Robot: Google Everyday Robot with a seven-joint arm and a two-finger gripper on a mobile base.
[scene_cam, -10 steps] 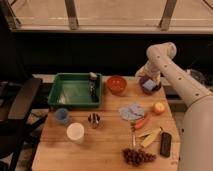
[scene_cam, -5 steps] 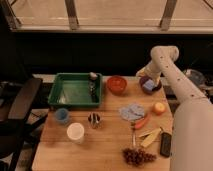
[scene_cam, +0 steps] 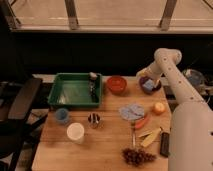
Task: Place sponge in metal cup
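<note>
The robot's white arm [scene_cam: 172, 82] was the biggest thing in view. It rose at the right side and bent down over the far right corner of the wooden table [scene_cam: 107, 146]. A green tray [scene_cam: 74, 105] stood on the far left part of the table, and a red bowl [scene_cam: 116, 80] was just beside the tray's right wall. A grey-blue round cloth [scene_cam: 131, 111] lay flat near the middle right. A bunch of dark grapes [scene_cam: 137, 156] lay at the near edge.

A dark bowl [scene_cam: 151, 92] stood in the far right corner, right of the red bowl. The gripper [scene_cam: 145, 78] hung at this bowl, over its far rim. The sponge [scene_cam: 148, 86], with its blue face up, was in the dark bowl, directly under the gripper and very close to it. I could not tell if they touched. The gripper was wide open, but I could not tell whether it had hold of the sponge.

A white cup [scene_cam: 75, 132] and a blue cup [scene_cam: 62, 115] stood at the near left. The metal cup [scene_cam: 93, 120] stood upright between them and the cloth, well apart from the sponge.
</note>
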